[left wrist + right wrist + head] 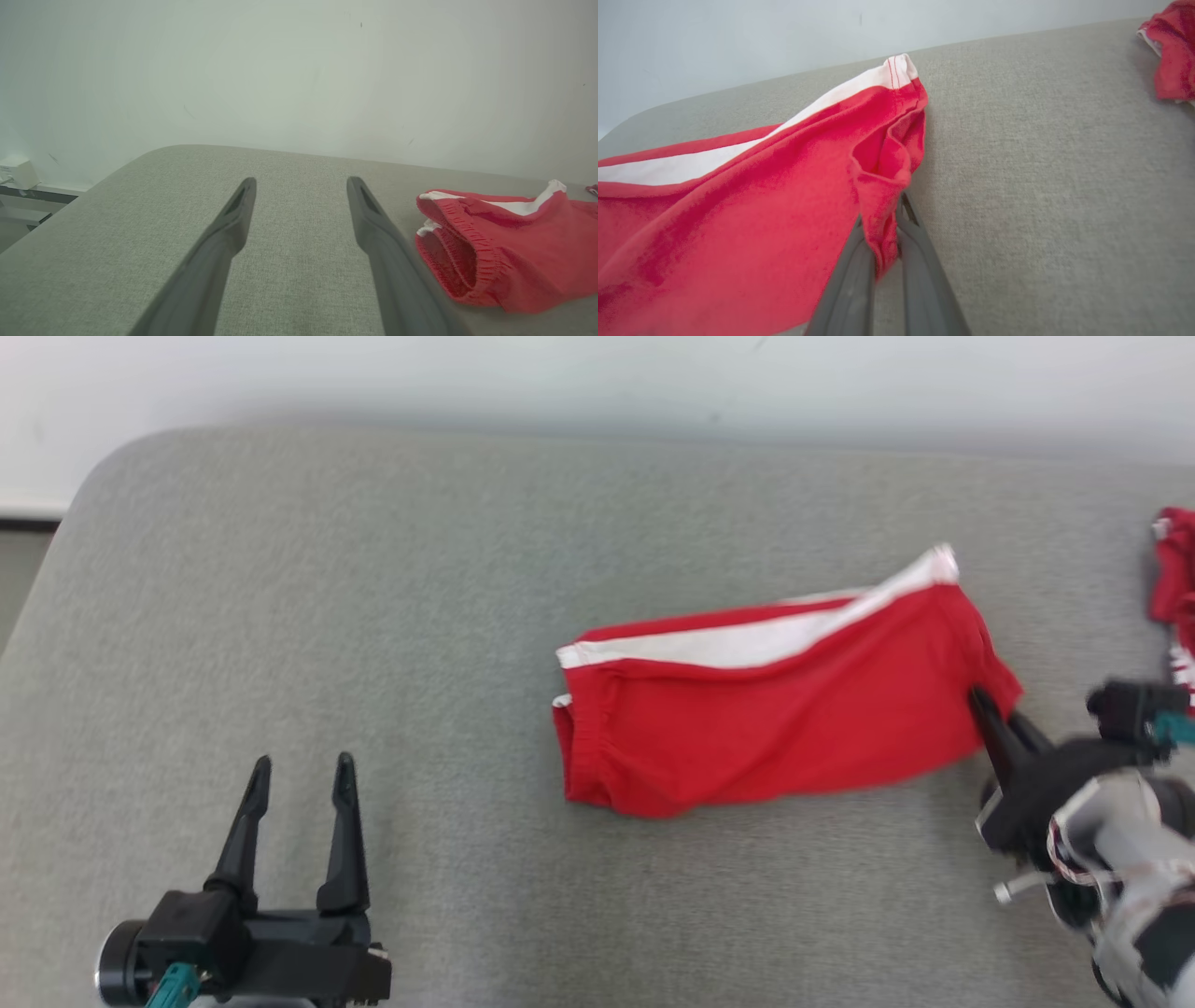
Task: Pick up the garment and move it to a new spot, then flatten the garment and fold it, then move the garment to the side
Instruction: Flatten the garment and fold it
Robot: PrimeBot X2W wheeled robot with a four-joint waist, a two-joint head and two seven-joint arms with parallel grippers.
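Note:
The garment [766,709] is a pair of red shorts with a white side stripe, lying folded on the grey cushioned surface [373,616], waistband to the left. My right gripper [982,705] is shut on the garment's right hem; in the right wrist view a fold of red cloth [878,219] is pinched between the fingers [920,261] of the right gripper [889,214]. My left gripper [301,767] stands open at the lower left, well apart from the garment. In the left wrist view the left gripper [301,184] points over bare surface, with the garment [509,247] to its right.
Another red cloth item [1174,569] lies at the far right edge, also seen as a red bundle [1174,51] in the right wrist view. A pale wall [597,373] runs behind the surface. The surface's rounded left corner [84,504] drops off to the floor.

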